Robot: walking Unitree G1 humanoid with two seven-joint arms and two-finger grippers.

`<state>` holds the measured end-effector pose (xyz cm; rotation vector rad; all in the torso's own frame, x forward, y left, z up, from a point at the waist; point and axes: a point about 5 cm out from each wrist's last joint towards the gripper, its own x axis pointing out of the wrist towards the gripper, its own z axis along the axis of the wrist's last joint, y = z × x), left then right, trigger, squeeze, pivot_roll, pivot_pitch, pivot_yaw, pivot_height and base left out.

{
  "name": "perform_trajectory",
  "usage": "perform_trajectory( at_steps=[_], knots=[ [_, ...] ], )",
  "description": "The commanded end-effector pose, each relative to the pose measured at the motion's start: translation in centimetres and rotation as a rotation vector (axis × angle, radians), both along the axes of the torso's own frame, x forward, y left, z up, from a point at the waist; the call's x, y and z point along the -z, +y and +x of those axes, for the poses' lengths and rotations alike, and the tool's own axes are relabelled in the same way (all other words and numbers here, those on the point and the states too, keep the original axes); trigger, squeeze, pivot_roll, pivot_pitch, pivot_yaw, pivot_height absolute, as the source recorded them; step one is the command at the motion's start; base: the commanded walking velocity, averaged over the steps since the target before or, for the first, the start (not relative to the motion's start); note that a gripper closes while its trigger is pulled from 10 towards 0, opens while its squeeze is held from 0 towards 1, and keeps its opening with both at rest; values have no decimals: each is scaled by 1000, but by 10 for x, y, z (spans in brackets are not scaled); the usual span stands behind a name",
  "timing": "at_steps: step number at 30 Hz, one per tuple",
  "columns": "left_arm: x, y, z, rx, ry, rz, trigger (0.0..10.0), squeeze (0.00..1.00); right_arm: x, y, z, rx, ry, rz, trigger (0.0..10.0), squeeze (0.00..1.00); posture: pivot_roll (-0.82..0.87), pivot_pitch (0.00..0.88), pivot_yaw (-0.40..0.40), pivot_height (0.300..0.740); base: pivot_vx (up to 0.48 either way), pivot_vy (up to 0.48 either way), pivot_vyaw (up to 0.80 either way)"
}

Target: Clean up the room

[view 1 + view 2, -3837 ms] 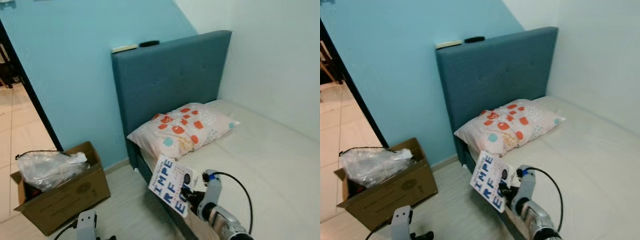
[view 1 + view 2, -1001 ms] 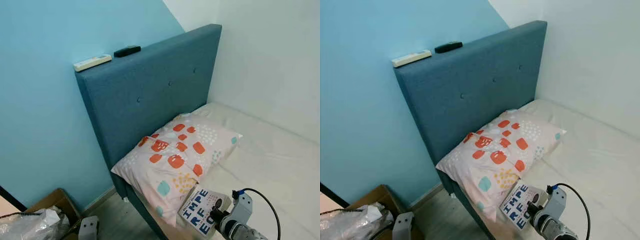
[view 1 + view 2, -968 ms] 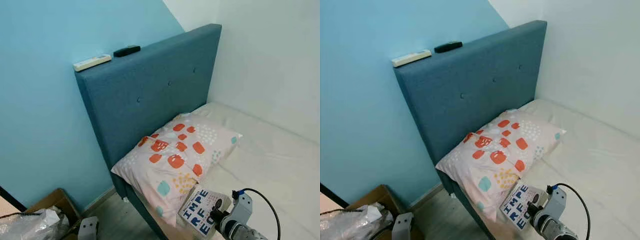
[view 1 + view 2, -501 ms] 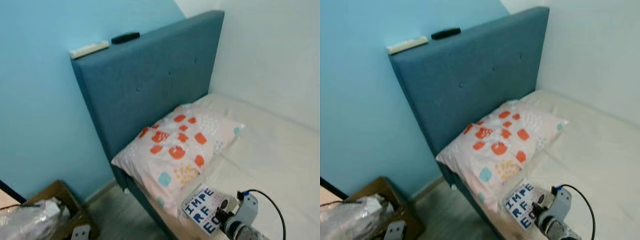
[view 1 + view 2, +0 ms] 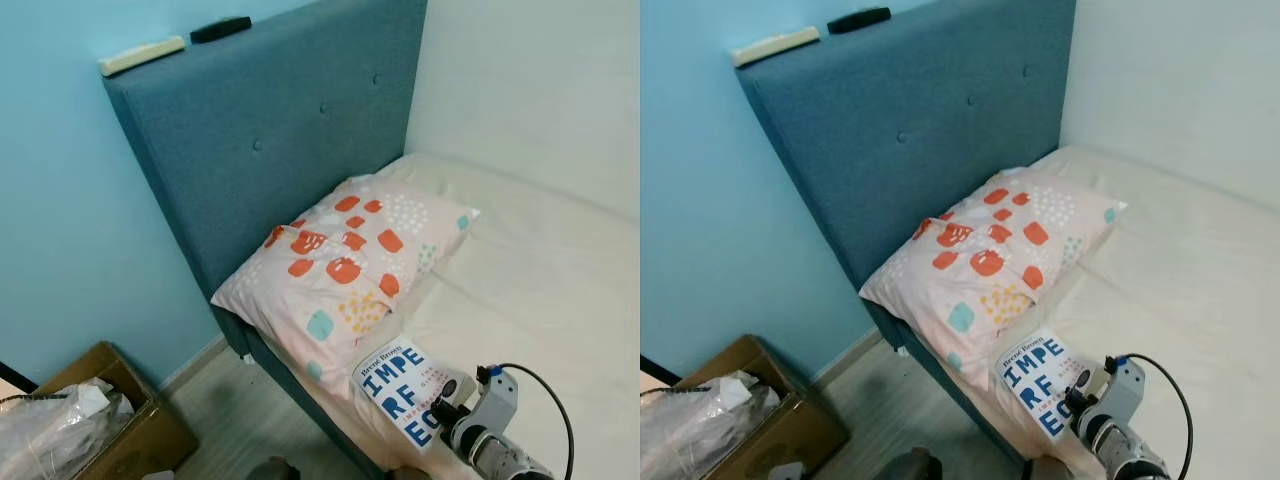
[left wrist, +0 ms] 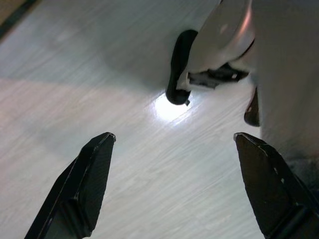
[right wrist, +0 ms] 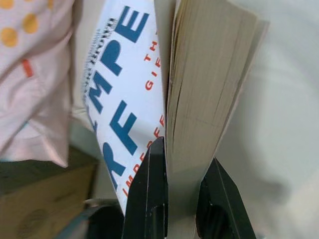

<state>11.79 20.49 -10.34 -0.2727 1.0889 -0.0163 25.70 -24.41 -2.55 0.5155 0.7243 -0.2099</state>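
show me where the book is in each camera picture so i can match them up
Left eye view: the book is at the bottom, right of centre, on the bed edge, held by the right gripper.
Right eye view: same spot, low and right of centre.
Right wrist view: its cover and page edges sit clamped between the fingers.
Left wrist view: floor, no book.
Shared landmark: the spotted pillow, beside the book.

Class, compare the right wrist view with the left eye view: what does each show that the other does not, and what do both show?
Right wrist view alone: the book's page edges clamped between the right claw's fingers.

Left eye view alone: the headboard with two remotes on top, the box holding a plastic bag, and the blue wall.

Both: the book held by the right claw over the bed, beside the pillow.
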Motion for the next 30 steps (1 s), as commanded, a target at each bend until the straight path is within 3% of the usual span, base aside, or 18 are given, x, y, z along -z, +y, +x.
perform_trajectory(
  at_steps=[1, 8, 9, 10, 11, 12, 13, 14, 21, 22, 23, 24, 25, 26, 27, 28, 30],
  knots=[
    [2, 11, -13, -6, 31, 20, 10000, 0, 0, -5, 0, 15, 39, -54, 10000, 0, 174, 229, 53, 633, 0, 0, 0],
    [2, 12, -17, -16, 34, 16, 10000, 0, -24, -18, 21, 40, -89, -89, 10000, 8, 175, 236, 50, 633, 0, 0, 0],
    [2, 12, -17, -15, 33, 15, 10000, 0, -27, -19, 24, 35, -102, -96, 10000, 114, 177, 235, 50, 633, 0, 0, 0],
    [2, 12, -17, -14, 33, 14, 10000, 0, -29, -20, 25, 31, -107, -101, 10000, 396, 177, 235, 50, 633, 0, 0, 0],
    [2, 12, -17, -14, 33, 14, 10000, 0, -29, -20, 25, 31, -107, -101, 10000, 396, 177, 235, 50, 633, 0, 0, 0],
    [2, 11, -17, -15, 30, 11, 10000, 0, -32, -20, 28, 23, -117, -112, 10000, 584, 183, 236, 48, 633, 0, 0, 0],
    [2, 11, -17, -15, 30, 11, 10000, 0, -32, -20, 28, 23, -117, -112, 10000, 584, 183, 236, 48, 633, 0, 0, 0],
    [2, 11, -16, -16, 27, 9, 10000, 0, -33, -20, 30, 2, -117, -141, 10000, 1000, 185, 236, 47, 633, 0, 0, 0],
    [2, 10, -15, -18, 22, 6, 10000, 0, -35, -25, 30, -36, -76, -233, 10000, 1000, 182, 230, 45, 633, 0, 0, 0],
    [2, 9, -15, -18, 23, 6, 10000, 0, -33, -28, 27, -61, -37, -299, 10000, 1000, 178, 228, 45, 633, 0, 0, 0],
    [2, 9, -15, -18, 23, 6, 10000, 0, -33, -28, 27, -61, -37, -299, 10000, 1000, 178, 228, 45, 633, 0, 0, 0],
    [2, 9, -15, -17, 23, 5, 10000, 0, -32, -35, 23, -79, 16, -380, 10000, 937, 172, 225, 44, 633, 0, 0, 0],
    [2, 9, -15, -17, 23, 5, 10000, 0, -32, -35, 23, -79, 16, -380, 10000, 937, 172, 225, 44, 633, 0, 0, 0],
    [2, 8, -15, -17, 24, 4, 10000, 0, -31, -44, 18, -82, 65, -458, 10000, 286, 168, 221, 42, 633, 0, 0, 0],
    [2, 8, -15, -17, 24, 4, 10000, 0, -31, -44, 18, -82, 65, -458, 10000, 286, 168, 221, 42, 633, 0, 0, 0],
    [2, 7, -15, -17, 24, 3, 10000, 0, -31, -52, 13, -64, 103, -512, 10000, 0, 165, 218, 41, 633, 0, 0, 0],
    [2, 5, -13, -18, 22, 1, 10000, 0, -31, -63, 7, -25, 138, -560, 10000, 0, 162, 215, 39, 633, 0, 0, 0]
  ],
)
